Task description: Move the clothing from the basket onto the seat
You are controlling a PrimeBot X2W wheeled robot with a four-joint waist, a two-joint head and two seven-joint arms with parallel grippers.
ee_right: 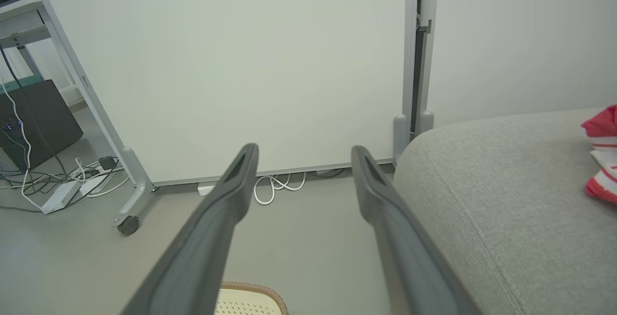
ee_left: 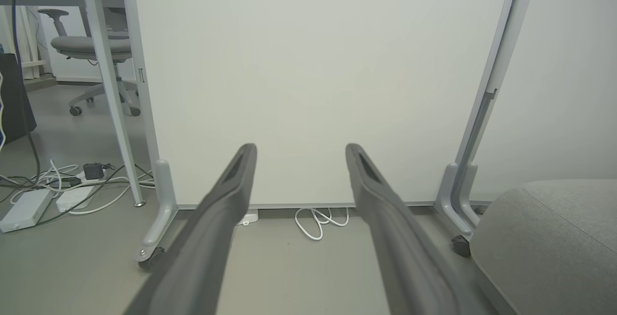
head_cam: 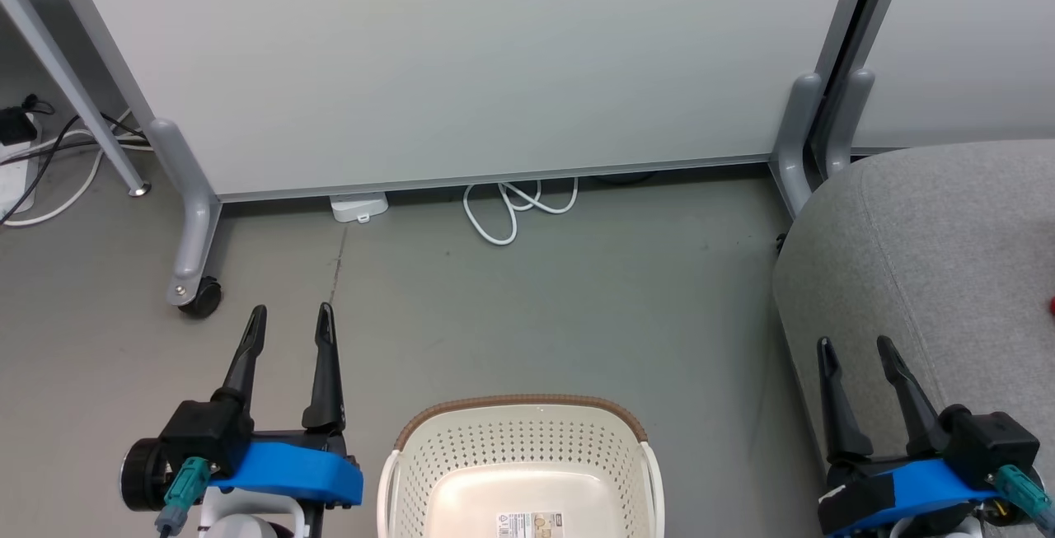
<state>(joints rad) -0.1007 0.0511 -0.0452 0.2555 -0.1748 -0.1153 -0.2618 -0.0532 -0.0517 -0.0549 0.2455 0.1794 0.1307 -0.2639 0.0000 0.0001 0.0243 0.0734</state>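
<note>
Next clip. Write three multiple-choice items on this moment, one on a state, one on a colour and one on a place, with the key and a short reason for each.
1. The left gripper and the right gripper are:
A. both open and empty
B. both shut on cloth
C. left open, right shut

2. The rim of the basket is:
A. blue
B. brown
C. black

3. The red and white clothing lies:
A. in the basket
B. in the left gripper
C. on the grey seat

Key:
1 A, since both pairs of jaws stand apart with nothing between them.
2 B, since a brown woven band caps the cream wall.
3 C, since the clothing rests on the seat at the right edge of the right wrist view, and the visible part of the basket's bottom holds only a label.
</note>
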